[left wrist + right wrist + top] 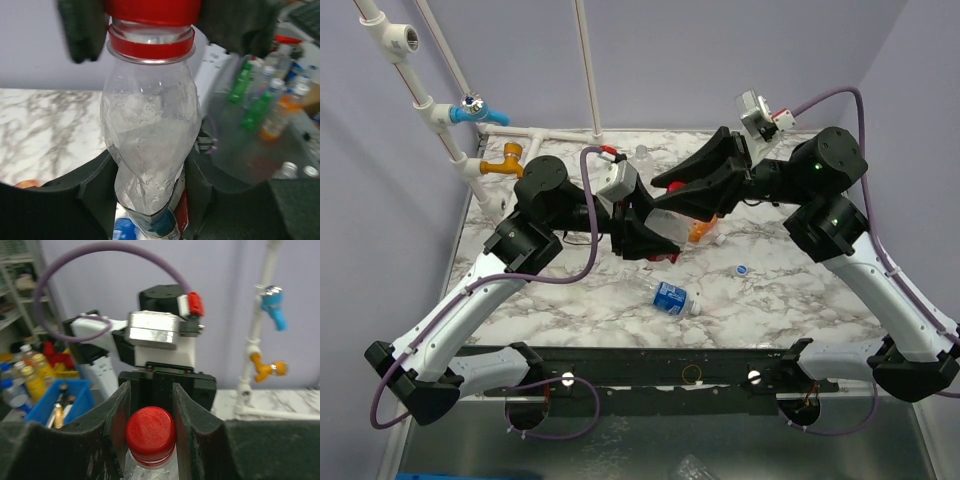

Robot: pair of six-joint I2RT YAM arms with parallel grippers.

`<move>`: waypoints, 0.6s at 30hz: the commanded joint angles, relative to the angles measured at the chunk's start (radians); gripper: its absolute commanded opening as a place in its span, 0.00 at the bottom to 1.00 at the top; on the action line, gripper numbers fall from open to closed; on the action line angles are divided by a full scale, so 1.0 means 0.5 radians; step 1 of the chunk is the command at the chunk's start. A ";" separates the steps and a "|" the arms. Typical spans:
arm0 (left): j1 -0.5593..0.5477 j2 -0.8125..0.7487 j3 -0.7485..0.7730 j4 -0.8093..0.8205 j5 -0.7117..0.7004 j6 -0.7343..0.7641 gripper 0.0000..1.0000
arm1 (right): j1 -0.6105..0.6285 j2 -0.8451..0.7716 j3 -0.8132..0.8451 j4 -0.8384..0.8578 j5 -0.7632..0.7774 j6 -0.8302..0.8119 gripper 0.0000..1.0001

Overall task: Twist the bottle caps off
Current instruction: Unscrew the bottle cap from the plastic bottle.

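A clear red-labelled bottle (150, 130) is held off the table between the two arms, with my left gripper (150, 185) shut on its crumpled lower body. Its red cap (150, 432) sits squeezed between the pads of my right gripper (150, 427), which is shut on it. From above, the left gripper (655, 238) and the right gripper (692, 190) meet over the middle of the table around that bottle (672, 218). A blue-labelled bottle (672, 298) lies on its side, an orange bottle (700, 232) lies under the right gripper, and a loose blue-and-white cap (741, 270) rests on the marble.
White pipes with a blue valve (470, 110) and an orange valve (505, 160) stand at the back left corner. Beyond the table are a blue bin (60, 400) and several other bottles (260, 105). The black rail (660, 365) marks the near edge.
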 commanded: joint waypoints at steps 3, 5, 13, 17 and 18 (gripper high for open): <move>0.013 -0.018 0.093 0.019 0.513 -0.265 0.00 | 0.009 0.035 -0.002 0.210 -0.660 0.171 0.00; 0.020 -0.033 0.077 0.013 0.436 -0.215 0.00 | 0.012 0.009 0.009 0.093 -0.484 0.074 0.02; 0.035 -0.084 -0.033 -0.048 -0.050 0.066 0.00 | 0.012 -0.060 0.116 -0.397 0.640 -0.168 0.69; 0.035 -0.075 -0.058 -0.045 -0.296 0.165 0.00 | 0.012 -0.039 0.201 -0.513 0.806 -0.176 1.00; 0.035 -0.073 -0.063 -0.041 -0.374 0.190 0.00 | 0.012 -0.024 0.241 -0.559 0.827 -0.165 1.00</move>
